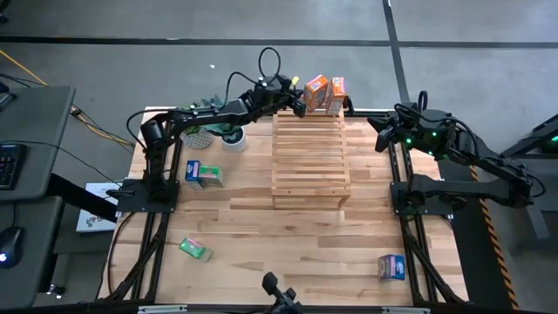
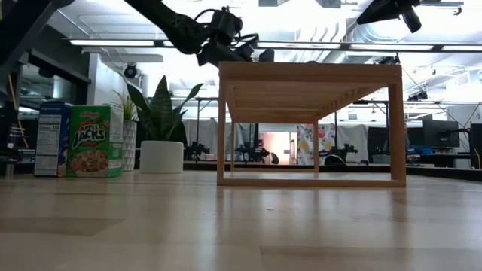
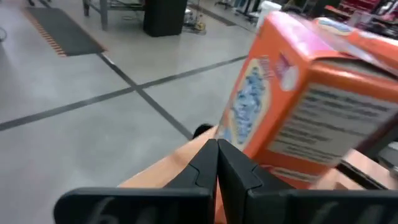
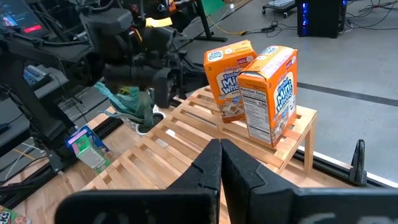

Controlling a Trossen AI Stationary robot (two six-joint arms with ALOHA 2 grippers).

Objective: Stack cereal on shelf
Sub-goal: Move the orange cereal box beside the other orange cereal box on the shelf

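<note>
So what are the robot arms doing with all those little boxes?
They are putting cereal boxes on the wooden shelf. Two orange boxes already stand at its far end. The left gripper is right beside them, jaws shut and empty. The right gripper waits off to the side. Blue and green boxes are on the table.

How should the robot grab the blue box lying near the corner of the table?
The blue box lies flat on the table with nothing close by. Best guess: come straight down from above and pinch its two long sides across the narrow width. The right claw, parked by the shelf, looks nearer.
</note>
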